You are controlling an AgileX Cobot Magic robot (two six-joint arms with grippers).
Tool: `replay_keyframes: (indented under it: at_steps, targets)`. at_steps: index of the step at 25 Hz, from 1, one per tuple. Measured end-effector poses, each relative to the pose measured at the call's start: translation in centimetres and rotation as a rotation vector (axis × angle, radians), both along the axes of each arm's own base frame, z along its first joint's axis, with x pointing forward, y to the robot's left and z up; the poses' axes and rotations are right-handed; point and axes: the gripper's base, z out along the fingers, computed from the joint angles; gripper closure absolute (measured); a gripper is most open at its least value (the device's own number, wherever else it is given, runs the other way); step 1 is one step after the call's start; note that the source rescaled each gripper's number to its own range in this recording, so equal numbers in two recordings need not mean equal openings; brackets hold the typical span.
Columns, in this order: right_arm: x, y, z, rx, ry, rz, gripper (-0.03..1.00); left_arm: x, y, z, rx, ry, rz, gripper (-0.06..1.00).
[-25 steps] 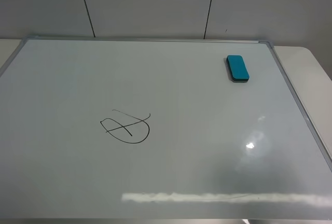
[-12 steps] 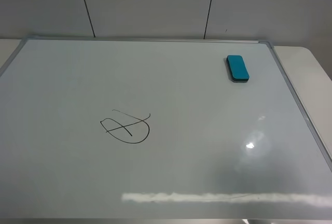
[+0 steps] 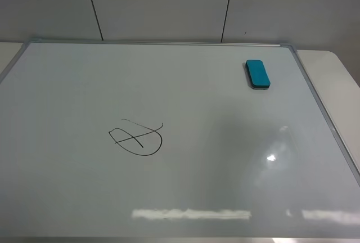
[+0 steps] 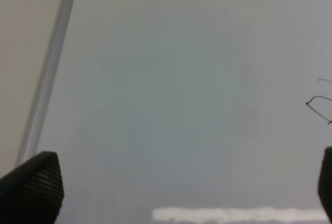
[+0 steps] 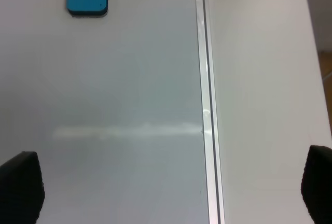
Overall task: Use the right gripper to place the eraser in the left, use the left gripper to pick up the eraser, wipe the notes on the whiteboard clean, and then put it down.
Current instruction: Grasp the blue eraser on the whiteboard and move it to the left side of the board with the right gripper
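Here the eraser (image 3: pixel 257 73) rests on the whiteboard (image 3: pixel 67 85), notes (image 3: pixel 136 138) well apart.

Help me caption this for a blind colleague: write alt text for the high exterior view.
A large whiteboard lies flat, filling most of the view. A teal eraser rests near its far right corner, apart from a black marker scribble left of centre.
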Motion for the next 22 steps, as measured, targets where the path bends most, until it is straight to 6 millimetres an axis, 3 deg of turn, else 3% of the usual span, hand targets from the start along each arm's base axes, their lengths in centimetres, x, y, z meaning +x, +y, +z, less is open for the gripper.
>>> replay_keyframes:
  at_steps: [8,14,17,19,20,22]
  targets:
    - [12.9,0.8,-0.2,0.006,0.134,0.028,-0.03,0.0,0.0,0.0,0.0,0.0,0.0,-0.06]
    - [20.3,1.6,-3.1,0.06,0.191,0.046,0.01,0.0,0.0,0.0,0.0,0.0,0.0,-0.06]
    - [23.1,1.8,-5.0,0.08,0.23,0.04,0.26,0.0,0.0,0.0,0.0,0.0,0.0,-0.06]
    - [24.5,2.1,-6.4,0.12,0.26,0.025,0.64,0.0,0.0,0.0,0.0,0.0,0.0,-0.06]
    - [25.2,2.3,-7.1,0.142,0.276,0.016,0.77,0.0,0.0,0.0,0.0,0.0,0.0,-0.06]
    - [26.1,2.6,-8.5,0.161,0.304,0.013,0.89,0.0,0.0,0.0,0.0,0.0,0.0,-0.06]
